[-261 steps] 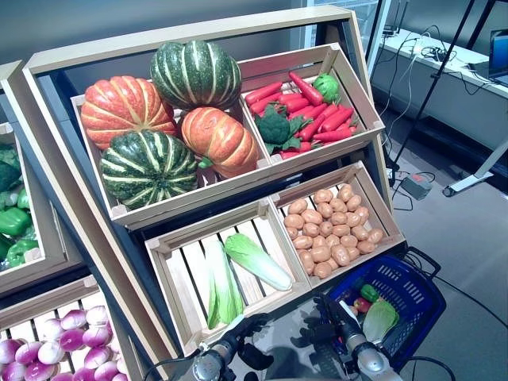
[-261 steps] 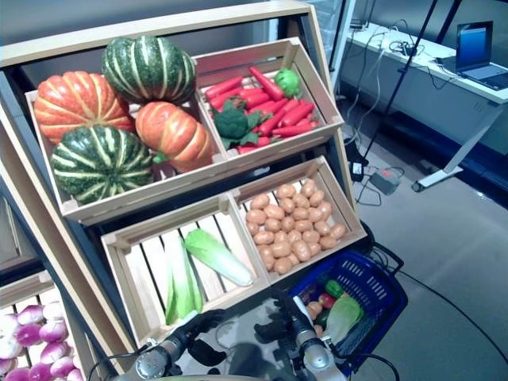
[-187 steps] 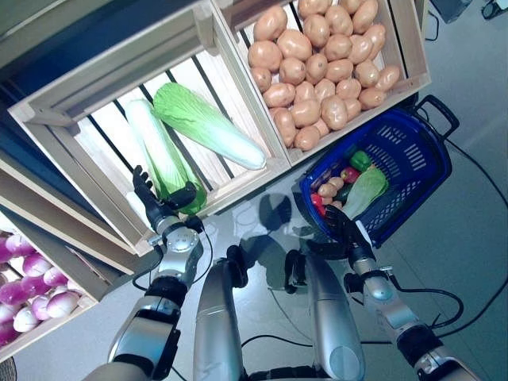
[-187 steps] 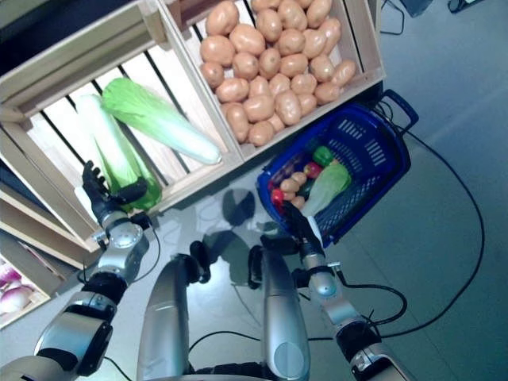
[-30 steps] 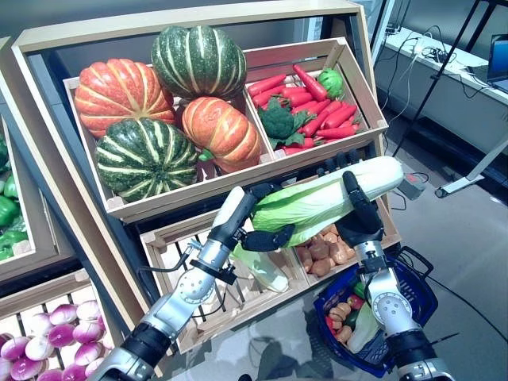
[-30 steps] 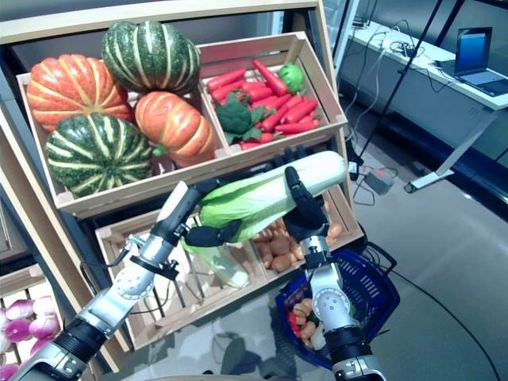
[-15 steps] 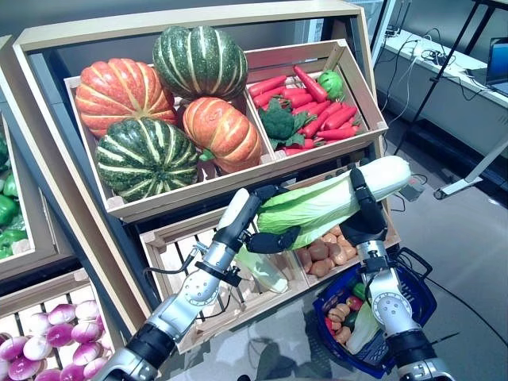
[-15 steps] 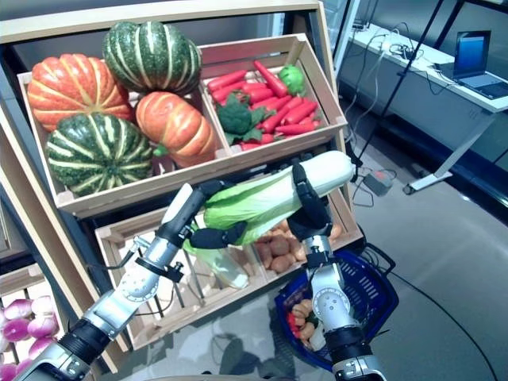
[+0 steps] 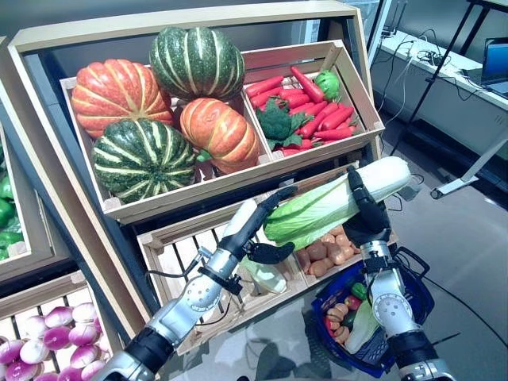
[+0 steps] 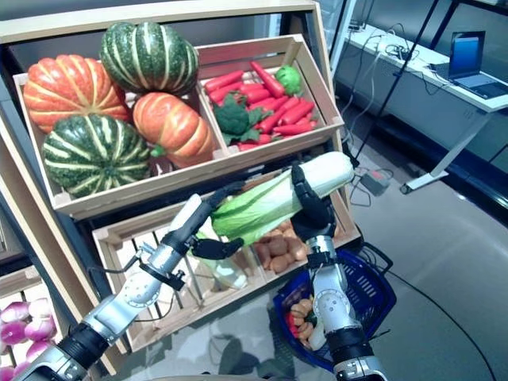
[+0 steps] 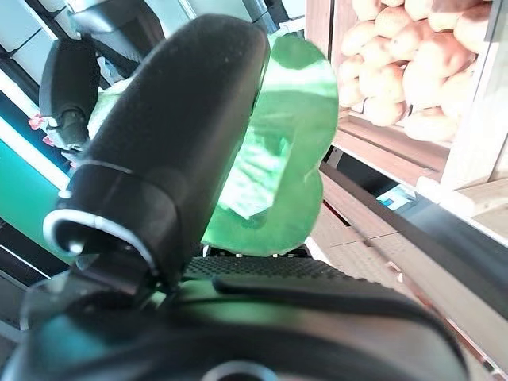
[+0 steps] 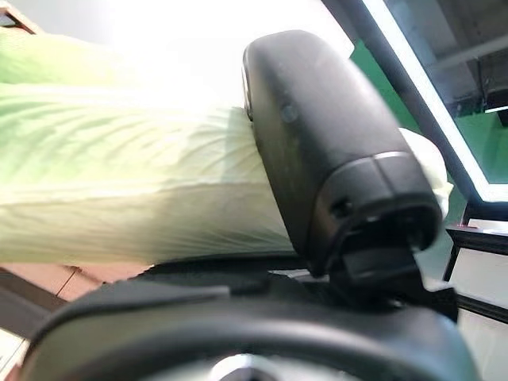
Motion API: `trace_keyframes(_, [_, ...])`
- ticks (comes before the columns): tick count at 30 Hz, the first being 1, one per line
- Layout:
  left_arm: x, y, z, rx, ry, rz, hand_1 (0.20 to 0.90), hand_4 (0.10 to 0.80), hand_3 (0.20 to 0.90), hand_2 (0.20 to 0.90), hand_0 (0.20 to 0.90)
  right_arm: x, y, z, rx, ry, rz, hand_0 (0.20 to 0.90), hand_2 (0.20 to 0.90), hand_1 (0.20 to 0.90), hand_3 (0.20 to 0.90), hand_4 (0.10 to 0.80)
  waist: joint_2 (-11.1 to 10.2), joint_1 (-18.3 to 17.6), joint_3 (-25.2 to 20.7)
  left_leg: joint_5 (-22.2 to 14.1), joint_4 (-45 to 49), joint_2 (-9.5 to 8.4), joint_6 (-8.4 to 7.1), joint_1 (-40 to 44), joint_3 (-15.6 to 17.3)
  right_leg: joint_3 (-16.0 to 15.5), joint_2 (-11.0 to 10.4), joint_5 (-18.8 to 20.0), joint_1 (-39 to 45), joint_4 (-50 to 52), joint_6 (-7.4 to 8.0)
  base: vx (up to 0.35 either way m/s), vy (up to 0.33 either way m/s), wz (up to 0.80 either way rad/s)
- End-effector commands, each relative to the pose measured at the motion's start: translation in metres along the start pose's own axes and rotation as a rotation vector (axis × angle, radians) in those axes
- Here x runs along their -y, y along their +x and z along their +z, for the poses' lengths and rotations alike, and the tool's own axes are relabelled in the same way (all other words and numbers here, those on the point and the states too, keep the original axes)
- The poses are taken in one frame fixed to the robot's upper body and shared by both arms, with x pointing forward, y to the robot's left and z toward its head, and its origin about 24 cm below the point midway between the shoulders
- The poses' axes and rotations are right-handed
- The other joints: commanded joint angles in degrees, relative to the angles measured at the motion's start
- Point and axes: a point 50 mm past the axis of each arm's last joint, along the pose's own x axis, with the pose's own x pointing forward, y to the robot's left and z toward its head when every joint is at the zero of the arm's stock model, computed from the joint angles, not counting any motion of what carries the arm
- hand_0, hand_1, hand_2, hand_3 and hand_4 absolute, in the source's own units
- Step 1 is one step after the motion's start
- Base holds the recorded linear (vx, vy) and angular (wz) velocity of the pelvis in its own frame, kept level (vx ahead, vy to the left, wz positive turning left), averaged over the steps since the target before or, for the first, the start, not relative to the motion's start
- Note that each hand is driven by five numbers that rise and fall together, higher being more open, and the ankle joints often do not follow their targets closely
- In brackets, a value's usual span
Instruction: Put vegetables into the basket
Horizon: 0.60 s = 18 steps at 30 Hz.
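Note:
A long Chinese cabbage, white at one end and leafy green at the other, is held in the air in front of the stand's lower crates. My right hand is curled round it near the white end, above the blue basket on the floor. The right wrist view shows the cabbage under the thumb. My left hand is open, its straight fingers lying along the leafy end; the leaf shows in the left wrist view. The basket holds potatoes, a green pepper and a pale cabbage.
The wooden stand with slanted crates rises right behind both hands. A second cabbage lies in the lower left crate under my left hand. A desk stands at the back right, with grey floor beyond the basket.
My left hand has risen with the cabbage and lies open along its leafy end. My right hand now holds the cabbage, which has been lifted well up out of the crate.

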Motion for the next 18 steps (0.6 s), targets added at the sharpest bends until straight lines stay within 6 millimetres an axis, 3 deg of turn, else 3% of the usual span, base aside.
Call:
trace_keyframes(1, [-0.033,0.004,0.0,0.044,-0.006,0.213,0.9,0.8,0.9,0.9,0.9,-0.01,0.003,0.036,0.227,-0.106,0.06,0.3,0.3,0.3,0.3,0.4,0.6,-0.4,-2.9,-6.4,0.1,0.0,-0.03,1.6,1.3,1.8,0.1,-0.1,-0.9,0.1,-0.77,-0.009,-0.003,-0.08])
trace_keyframes(10, [-0.069,-0.029,-0.043,-0.208,0.079,0.406,0.9,0.8,0.9,0.9,0.9,0.025,-0.024,0.059,0.234,-0.301,-0.161,0.3,0.3,0.3,0.3,0.4,1.0,-1.4,-1.8,-6.1,0.1,0.22,-0.12,1.4,2.3,2.4,0.2,0.2,-1.4,0.1,-0.86,-0.018,-0.016,-0.03])
trace_keyframes(18, [-0.082,-0.051,-0.071,-0.424,0.057,0.517,0.9,0.8,0.9,0.9,0.9,0.042,-0.039,0.085,0.285,-0.484,-0.354,0.3,0.3,0.3,0.3,0.4,1.4,-2.5,-1.1,-5.7,0.1,0.59,-0.48,1.5,3.4,3.0,0.5,0.2,-2.0,0.1,-0.95,-0.017,-0.078,-0.07])
